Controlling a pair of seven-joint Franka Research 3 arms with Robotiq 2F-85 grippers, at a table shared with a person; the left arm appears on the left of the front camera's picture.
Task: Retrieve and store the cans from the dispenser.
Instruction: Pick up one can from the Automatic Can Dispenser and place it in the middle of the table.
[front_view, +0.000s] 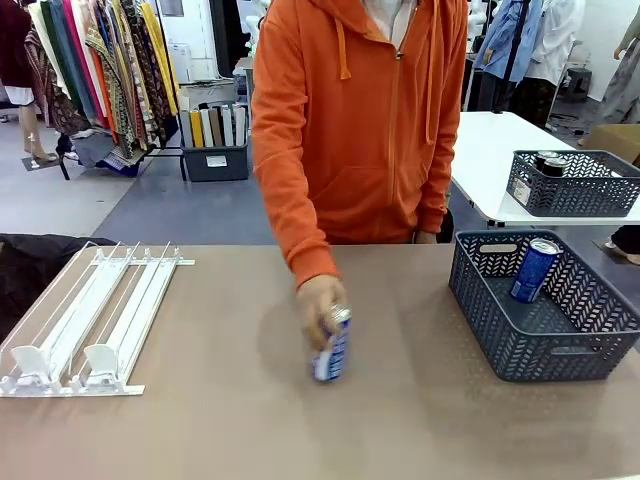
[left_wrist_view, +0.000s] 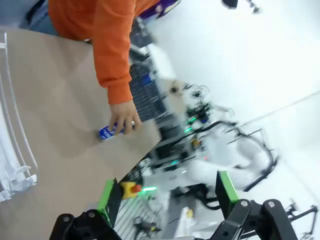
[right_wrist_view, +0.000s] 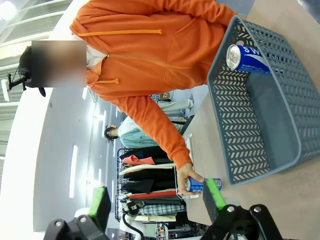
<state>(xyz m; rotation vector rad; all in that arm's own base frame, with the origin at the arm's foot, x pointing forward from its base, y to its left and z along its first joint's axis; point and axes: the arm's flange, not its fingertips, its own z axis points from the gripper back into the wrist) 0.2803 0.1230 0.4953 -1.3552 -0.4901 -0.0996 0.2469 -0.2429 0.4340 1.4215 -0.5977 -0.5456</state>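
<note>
A blue-and-white can (front_view: 332, 350) stands tilted mid-table under the person's hand (front_view: 318, 300), which grips its top. The same can (left_wrist_view: 107, 132) shows in the left wrist view and again as a can (right_wrist_view: 202, 185) in the right wrist view. A second blue can (front_view: 533, 270) leans inside the grey basket (front_view: 480, 300), also seen as a can (right_wrist_view: 250, 59) from the right wrist. The white dispenser (front_view: 90, 320) lies at the table's left with no can in its lanes. My left gripper (left_wrist_view: 169, 195) and right gripper (right_wrist_view: 156, 200) both hang open, far from the cans, holding nothing.
The person in an orange hoodie (front_view: 350, 130) stands at the far edge. A second grey basket (front_view: 570, 185) with dark cans sits on a white table behind right. Bare tabletop (front_view: 200, 420) lies between dispenser and basket.
</note>
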